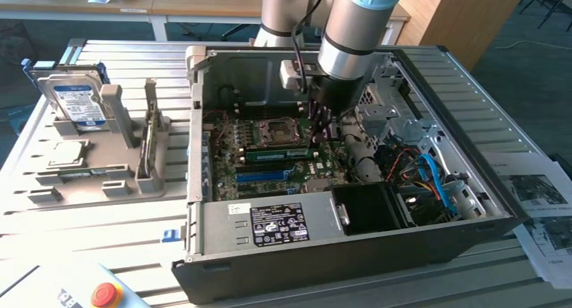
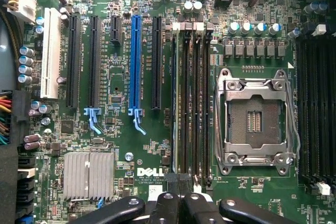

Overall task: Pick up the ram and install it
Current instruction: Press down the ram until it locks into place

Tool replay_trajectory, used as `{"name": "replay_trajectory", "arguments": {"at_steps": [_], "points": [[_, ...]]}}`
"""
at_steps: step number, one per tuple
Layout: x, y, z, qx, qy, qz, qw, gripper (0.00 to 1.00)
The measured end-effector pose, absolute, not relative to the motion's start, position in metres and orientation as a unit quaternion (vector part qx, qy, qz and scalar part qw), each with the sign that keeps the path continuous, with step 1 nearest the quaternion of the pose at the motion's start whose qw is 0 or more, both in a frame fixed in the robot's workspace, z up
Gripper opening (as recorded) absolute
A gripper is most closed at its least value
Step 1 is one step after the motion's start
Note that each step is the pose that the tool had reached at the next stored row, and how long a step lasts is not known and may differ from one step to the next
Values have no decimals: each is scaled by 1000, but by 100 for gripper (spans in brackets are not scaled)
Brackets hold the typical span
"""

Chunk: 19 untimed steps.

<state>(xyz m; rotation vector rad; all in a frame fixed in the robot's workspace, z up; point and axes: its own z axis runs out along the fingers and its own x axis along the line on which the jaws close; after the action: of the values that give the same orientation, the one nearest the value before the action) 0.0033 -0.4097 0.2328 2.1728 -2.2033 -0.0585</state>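
The ram [image 1: 277, 154] is a long green stick lying along a memory slot on the motherboard inside the open computer case [image 1: 201, 154], beside the empty processor socket [image 1: 278, 130]. In the wrist view the ram [image 2: 176, 108] shows edge-on in the slot nearest the blue expansion slot [image 2: 135, 61]. My gripper [image 1: 320, 130] hangs inside the case just above the end of the ram toward the exterior view's right. Its black fingers [image 2: 165, 205] are pressed close together over that end, gripper [image 2: 179, 182] shut, with nothing visibly held between them.
A grey fixture [image 1: 90, 181] on the exterior view's left holds a hard drive [image 1: 79, 104] and a square silver processor chip [image 1: 67, 152]. The power supply [image 1: 268, 224], drive cage [image 1: 402, 114] and blue cables [image 1: 433, 177] crowd the case. A red stop button [image 1: 106, 294] sits in front.
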Motion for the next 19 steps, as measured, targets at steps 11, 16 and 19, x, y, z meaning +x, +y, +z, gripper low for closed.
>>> {"name": "replay_trajectory", "arguments": {"at_steps": [11, 16, 19], "points": [[3, -410, 230, 702, -712, -19, 23, 10], [3, -410, 229, 702, -712, -19, 23, 10], [3, -410, 228, 702, -712, -19, 23, 10]]}}
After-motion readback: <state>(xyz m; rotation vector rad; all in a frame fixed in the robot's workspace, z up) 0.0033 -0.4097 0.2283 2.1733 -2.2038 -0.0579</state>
